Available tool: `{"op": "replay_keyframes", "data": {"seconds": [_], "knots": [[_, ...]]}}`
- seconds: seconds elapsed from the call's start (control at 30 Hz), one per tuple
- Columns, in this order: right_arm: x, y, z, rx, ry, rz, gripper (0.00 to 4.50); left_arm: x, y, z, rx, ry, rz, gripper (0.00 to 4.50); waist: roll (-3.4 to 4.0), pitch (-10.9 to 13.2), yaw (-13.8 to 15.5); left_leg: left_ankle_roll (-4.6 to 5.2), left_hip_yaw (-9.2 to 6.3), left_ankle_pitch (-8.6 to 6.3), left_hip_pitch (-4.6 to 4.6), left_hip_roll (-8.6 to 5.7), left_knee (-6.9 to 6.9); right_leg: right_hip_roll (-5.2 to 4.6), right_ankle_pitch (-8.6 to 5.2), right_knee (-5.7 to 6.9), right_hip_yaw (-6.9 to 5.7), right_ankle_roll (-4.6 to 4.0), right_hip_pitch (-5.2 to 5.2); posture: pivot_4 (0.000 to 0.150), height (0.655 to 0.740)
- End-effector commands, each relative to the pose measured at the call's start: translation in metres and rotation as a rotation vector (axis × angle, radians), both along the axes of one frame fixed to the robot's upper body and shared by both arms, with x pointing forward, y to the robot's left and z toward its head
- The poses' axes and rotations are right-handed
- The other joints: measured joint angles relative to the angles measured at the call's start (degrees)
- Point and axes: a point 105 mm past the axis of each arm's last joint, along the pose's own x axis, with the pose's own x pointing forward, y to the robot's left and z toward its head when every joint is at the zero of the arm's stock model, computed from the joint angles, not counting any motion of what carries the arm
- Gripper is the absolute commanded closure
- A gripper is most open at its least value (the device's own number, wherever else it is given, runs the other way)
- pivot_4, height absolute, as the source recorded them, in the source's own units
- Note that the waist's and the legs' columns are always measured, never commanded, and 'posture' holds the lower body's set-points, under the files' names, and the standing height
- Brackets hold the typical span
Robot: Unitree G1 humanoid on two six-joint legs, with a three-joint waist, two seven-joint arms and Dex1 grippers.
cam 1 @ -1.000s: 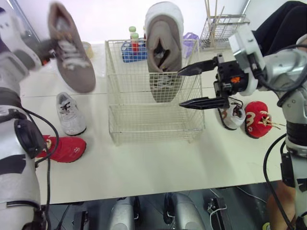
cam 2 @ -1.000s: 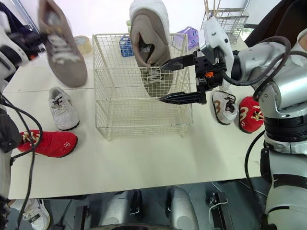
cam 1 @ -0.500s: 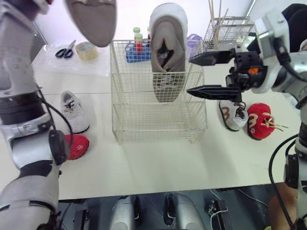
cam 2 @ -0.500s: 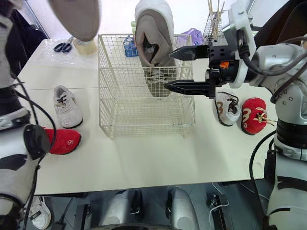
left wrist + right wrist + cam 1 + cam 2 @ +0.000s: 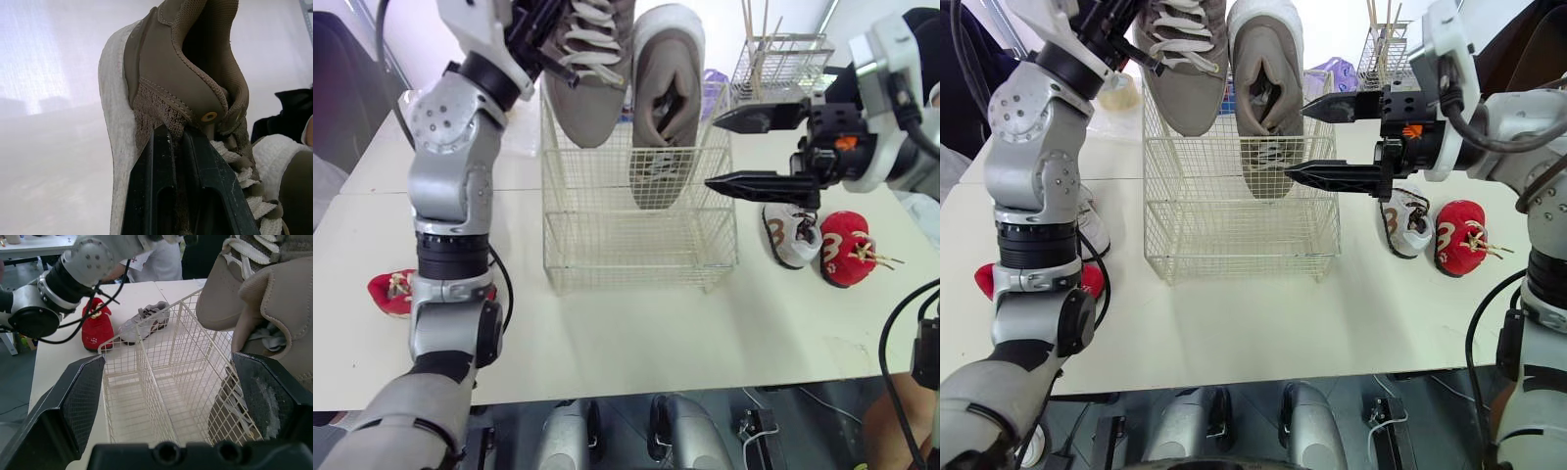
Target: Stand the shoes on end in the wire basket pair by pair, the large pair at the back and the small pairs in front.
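Left tool (image 5: 177, 131) grips the taupe sneaker (image 5: 587, 83) by its side; long axis vertical, toe down at the wire basket (image 5: 641, 250) rim, just left of its standing mate (image 5: 666, 108). Right tool (image 5: 713, 152) wide open, empty.

A brown mark that read like a 3 stood on the side of the small white shoe (image 5: 791, 238). A white mark of much the same shape stood on the red shoe (image 5: 847, 253) just beside it. Neither was certain, and no other writing could be read.
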Motion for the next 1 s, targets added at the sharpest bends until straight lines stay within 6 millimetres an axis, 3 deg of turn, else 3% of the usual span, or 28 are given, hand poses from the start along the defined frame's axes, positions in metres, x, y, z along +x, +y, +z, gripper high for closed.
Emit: {"op": "replay_keyframes", "data": {"seconds": [0.03, 0.37, 0.67, 0.87, 1.0], "knots": [[-0.008, -0.002, 0.010, 0.002, -0.047, 0.000, 0.00, -0.012, -0.001, 0.007, -0.001, -0.106, 0.030, 4.49, 0.00, 0.00, 0.01, 0.00, 0.00, 0.00, 0.00, 0.00, 0.00, 0.00, 0.00, 0.00, 0.00, 0.00, 0.00, 0.150, 0.7400], [-0.010, -0.005, 0.005, 0.002, 0.001, -0.022, 0.00, -0.005, -0.011, -0.061, 0.010, 0.055, -0.002, 4.49, 0.01, -0.06, 0.25, 0.07, -0.22, -0.04, 0.01, 0.02, 0.20, -0.04, 0.00, 0.02, -0.11, 0.00, 0.19, 0.150, 0.7400], [-0.016, -0.018, -0.029, -0.031, 0.092, -0.169, 0.00, -0.015, -0.015, -0.085, 0.080, 0.192, -0.067, 4.49, 0.03, -0.07, 0.08, 0.36, -0.32, -0.22, -0.02, -0.01, 0.56, -0.17, 0.03, 0.01, -0.23, 0.06, 0.42, 0.150, 0.7400], [-0.015, -0.017, -0.030, -0.006, 0.092, -0.180, 0.00, -0.016, -0.013, -0.110, 0.148, 0.293, -0.075, 4.49, 0.06, -0.09, 0.06, 0.36, -0.33, -0.22, -0.01, -0.01, 0.56, -0.16, 0.03, 0.01, -0.23, 0.06, 0.43, 0.150, 0.7400], [-0.013, -0.017, -0.031, -0.002, 0.094, -0.183, 0.00, -0.014, -0.008, -0.114, 0.152, 0.312, -0.056, 4.49, 0.06, -0.08, 0.08, 0.38, -0.34, -0.23, -0.02, -0.02, 0.57, -0.16, 0.03, 0.01, -0.23, 0.06, 0.43, 0.150, 0.7400]]}}
